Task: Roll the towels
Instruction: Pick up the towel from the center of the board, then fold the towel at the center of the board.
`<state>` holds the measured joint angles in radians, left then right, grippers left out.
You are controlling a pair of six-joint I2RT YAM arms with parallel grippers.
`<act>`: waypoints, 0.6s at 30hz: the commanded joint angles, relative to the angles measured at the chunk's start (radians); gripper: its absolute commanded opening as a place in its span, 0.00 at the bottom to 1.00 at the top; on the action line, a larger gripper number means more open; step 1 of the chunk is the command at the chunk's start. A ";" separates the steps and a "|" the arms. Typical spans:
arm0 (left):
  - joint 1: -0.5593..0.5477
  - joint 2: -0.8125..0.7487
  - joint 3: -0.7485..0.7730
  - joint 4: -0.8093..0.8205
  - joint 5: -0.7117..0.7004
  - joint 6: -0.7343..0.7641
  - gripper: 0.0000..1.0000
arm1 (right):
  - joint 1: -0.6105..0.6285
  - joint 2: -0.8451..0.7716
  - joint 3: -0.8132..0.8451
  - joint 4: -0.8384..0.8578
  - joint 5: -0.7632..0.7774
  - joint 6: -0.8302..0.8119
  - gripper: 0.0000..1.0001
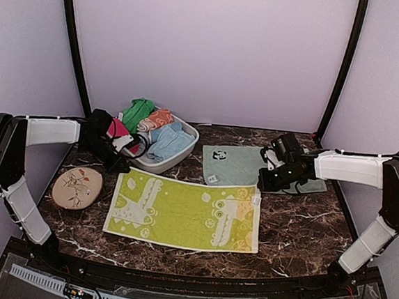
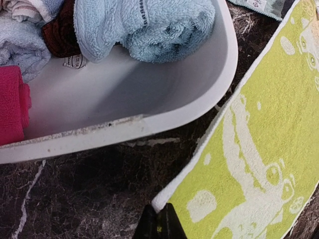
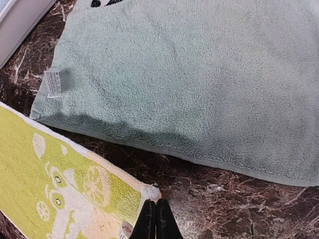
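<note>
The yellow-lime patterned towel [image 1: 186, 211] lies flat across the middle of the marble table. My left gripper [image 1: 122, 165] is shut on its far left corner; in the left wrist view the black fingertips [image 2: 159, 221] pinch the white edge of the towel [image 2: 259, 149]. My right gripper [image 1: 260, 186] is shut on the far right corner, which bunches at its tips [image 3: 155, 206]. Behind that corner the pale mint towel [image 3: 199, 74] with a panda patch [image 1: 219, 154] lies flat. A hot-pink towel [image 2: 11, 104] sits rolled in the basket.
A white basket [image 1: 177, 160] at the back left holds several rolled towels, among them green [image 1: 138, 110], orange [image 1: 156, 120] and light blue [image 2: 149, 27]. A round tan coaster [image 1: 77, 187] lies at the left. Dark marble shows between the yellow-lime and mint towels.
</note>
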<state>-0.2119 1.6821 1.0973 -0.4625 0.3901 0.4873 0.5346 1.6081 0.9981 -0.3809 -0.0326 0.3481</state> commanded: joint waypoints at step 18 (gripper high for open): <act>0.003 -0.259 -0.210 -0.111 0.101 0.130 0.02 | 0.123 -0.366 -0.281 -0.086 -0.025 0.140 0.00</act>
<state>-0.2119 1.4685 0.9283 -0.5125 0.4644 0.5781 0.6098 1.2922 0.7631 -0.4267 -0.0711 0.4240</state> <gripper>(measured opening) 0.045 0.004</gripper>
